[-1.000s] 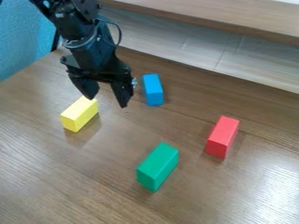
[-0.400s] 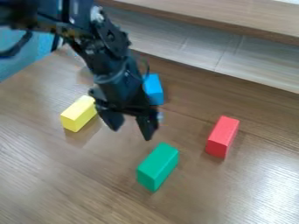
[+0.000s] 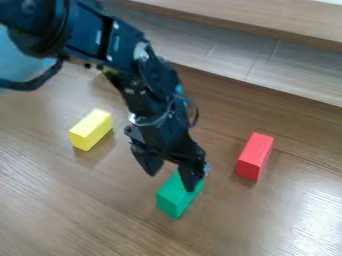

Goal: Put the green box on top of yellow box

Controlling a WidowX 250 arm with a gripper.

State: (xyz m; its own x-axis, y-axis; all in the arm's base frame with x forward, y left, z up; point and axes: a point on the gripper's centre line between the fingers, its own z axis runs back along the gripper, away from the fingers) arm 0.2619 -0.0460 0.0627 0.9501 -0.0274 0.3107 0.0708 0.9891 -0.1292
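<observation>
The green box [image 3: 175,201] lies on the wood-grained table [image 3: 73,210], its far end partly covered by the gripper [image 3: 172,177]. The gripper hangs over this far end with its jaws spread; one finger overlaps the green box in the view, the other stands just to its upper left. Whether either finger touches the green box cannot be told. The black robot arm [image 3: 150,80] slants down toward the green box from its upper left. The yellow box [image 3: 91,130] lies on the table, well apart from the green box, to its upper left. The red box [image 3: 254,156] lies to the green box's upper right. A small part of the blue box [image 3: 178,90] shows beyond the green box, mostly hidden by the arm. Farther beyond the green box runs a pale tiled strip [image 3: 287,70].
</observation>
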